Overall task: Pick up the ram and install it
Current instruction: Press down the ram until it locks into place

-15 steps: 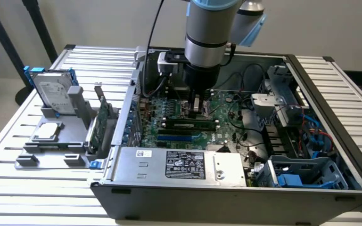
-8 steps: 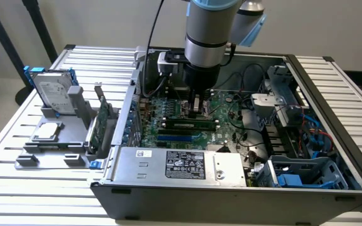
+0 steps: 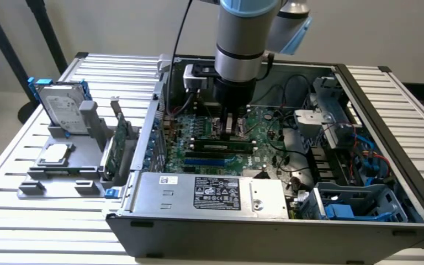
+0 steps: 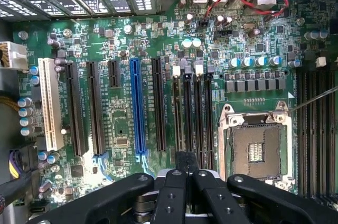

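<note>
In the exterior view the gripper (image 3: 231, 128) stood low inside the open computer case (image 3: 388, 165) just above the ram (image 3: 223, 146) seated in its motherboard slot (labels unreadable), while in the wrist view the fingers (image 4: 177, 192) were drawn narrow together, empty, over the motherboard (image 4: 127, 39).

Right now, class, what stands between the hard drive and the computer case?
The green card, upright in the grey rack, as the exterior view shows.
</note>
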